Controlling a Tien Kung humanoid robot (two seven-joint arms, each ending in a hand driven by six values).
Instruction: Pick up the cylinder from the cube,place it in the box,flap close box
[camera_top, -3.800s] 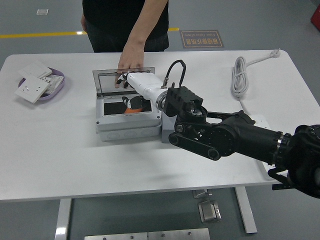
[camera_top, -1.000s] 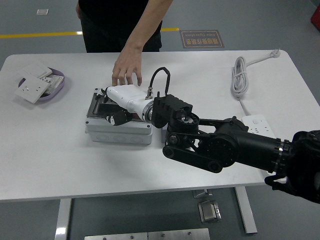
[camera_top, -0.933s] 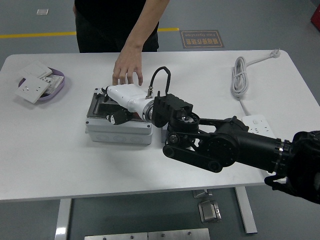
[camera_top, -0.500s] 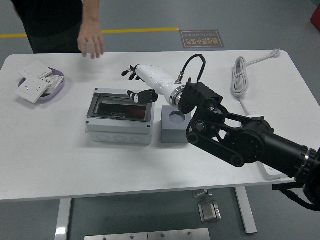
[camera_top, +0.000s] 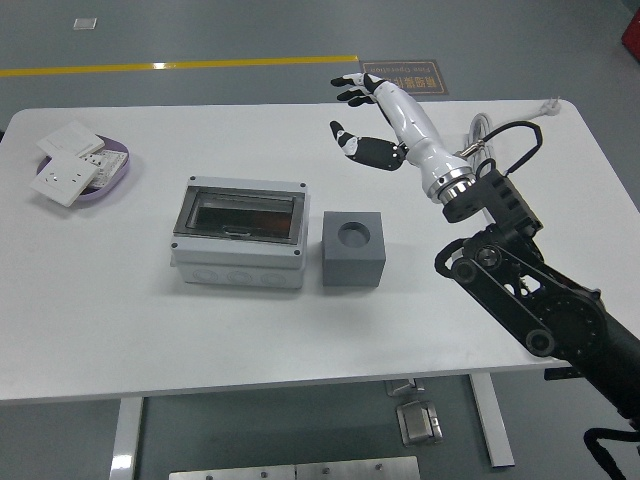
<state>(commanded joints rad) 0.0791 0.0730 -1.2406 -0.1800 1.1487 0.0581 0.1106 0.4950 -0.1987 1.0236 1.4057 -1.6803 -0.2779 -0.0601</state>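
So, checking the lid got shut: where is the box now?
In the head view, the box sits left of centre on the table, lid closed, immediately left of the grey cube.

Place: a robotics lab or workshop floor.
Floor: grey smooth industrial coating, with a yellow line (camera_top: 180, 67) painted across at 12 o'clock and a brown floor sign (camera_top: 400, 75) beside it.
Furniture: 1 white height-adjustable table (camera_top: 150, 330) on metal legs.
Test props: wall sockets in a purple dish (camera_top: 72, 172) at 10 o'clock, a coiled white power cable (camera_top: 478, 135) at 2 o'clock.
Equipment: a black robot arm (camera_top: 530, 300) at 4 o'clock.
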